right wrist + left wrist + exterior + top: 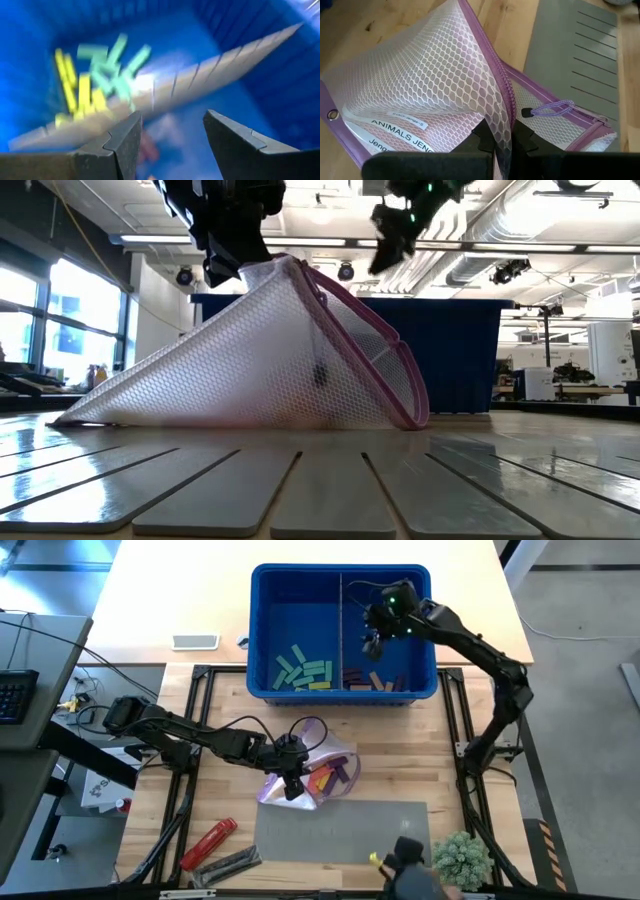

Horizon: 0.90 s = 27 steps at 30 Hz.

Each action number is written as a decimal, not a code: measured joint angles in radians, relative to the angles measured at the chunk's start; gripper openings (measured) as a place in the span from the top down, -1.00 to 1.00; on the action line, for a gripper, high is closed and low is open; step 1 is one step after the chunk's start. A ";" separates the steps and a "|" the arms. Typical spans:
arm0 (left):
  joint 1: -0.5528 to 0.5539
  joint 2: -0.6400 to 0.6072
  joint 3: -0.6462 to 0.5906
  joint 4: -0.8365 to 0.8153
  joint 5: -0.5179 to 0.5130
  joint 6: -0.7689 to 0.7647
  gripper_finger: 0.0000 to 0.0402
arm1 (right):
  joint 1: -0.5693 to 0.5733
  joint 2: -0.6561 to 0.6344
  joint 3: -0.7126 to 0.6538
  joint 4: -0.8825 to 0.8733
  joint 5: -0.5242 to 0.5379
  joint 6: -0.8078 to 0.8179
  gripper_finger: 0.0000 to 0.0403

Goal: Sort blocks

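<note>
Blocks (pixel 305 672) probably lie beneath open right tool (pixel 372 638).

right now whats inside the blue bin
The blue bin holds teal and yellow-green blocks left of its divider, darker blocks right. The open right gripper covers part of the right compartment.

High view bright, even overhead light, soft shadows. Low view backlit: window glare, ceiling lamps, sheen on the grey mat (pixel 330 490). Left wrist view sharp, mesh bag (pixel 430 85) well lit. Right wrist view heavily motion-blurred, blocks (pixel 100 75) smeared.
</note>
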 joint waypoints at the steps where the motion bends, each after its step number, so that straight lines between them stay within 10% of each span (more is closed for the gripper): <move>1: 0.000 0.000 0.000 0.001 0.000 0.000 1.00 | -0.022 0.015 0.000 -0.034 -0.026 -0.016 0.00; 22: 0.000 0.000 0.000 -0.003 -0.045 0.000 1.00 | -0.155 0.425 0.000 -0.105 -0.358 -0.615 0.00; 27: 0.000 0.000 0.000 -0.003 -0.045 0.000 1.00 | -0.157 0.476 0.000 -0.065 -0.286 -0.651 0.00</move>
